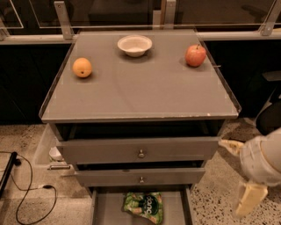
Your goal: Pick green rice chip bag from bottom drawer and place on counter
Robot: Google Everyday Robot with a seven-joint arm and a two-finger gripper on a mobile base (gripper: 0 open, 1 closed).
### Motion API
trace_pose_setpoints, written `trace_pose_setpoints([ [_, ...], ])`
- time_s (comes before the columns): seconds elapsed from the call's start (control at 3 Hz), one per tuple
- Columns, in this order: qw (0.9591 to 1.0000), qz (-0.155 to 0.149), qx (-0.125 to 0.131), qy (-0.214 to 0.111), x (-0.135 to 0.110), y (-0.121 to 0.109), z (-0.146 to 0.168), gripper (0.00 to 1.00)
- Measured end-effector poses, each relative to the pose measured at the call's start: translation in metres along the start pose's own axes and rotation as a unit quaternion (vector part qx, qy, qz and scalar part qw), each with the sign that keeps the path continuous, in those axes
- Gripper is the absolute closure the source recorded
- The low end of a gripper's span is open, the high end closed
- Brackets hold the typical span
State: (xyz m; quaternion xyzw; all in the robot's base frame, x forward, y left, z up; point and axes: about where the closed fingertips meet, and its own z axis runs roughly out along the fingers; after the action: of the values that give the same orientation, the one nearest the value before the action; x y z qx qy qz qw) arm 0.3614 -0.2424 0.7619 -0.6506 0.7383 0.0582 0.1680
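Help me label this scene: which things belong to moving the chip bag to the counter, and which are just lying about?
Job: green rice chip bag in the open bottom drawer; counter; gripper, low at the cabinet's right.
Lying about: orange, bowl, apple, floor cable.

Behind the counter's (pixel 145 96) back edge a pale rail (pixel 26 38) and metal posts (pixel 64 19) carry dark glass panels (pixel 109 11). Speckled terrazzo floor (pixel 22 145) lies below the front corners, and a black cable (pixel 30 193) loops off the front left corner. The gripper (pixel 249 200) hangs off the front right corner.
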Motion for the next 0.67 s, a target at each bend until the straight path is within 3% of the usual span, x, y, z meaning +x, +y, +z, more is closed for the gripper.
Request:
trace_pose_setpoints([
  [0.33,0.9993,0.001,-0.038,-0.001,0.0147,0.024,0.0473,0.0],
  [0.67,0.9992,0.001,-0.039,0.0,0.0146,0.0255,0.0466,0.0],
])
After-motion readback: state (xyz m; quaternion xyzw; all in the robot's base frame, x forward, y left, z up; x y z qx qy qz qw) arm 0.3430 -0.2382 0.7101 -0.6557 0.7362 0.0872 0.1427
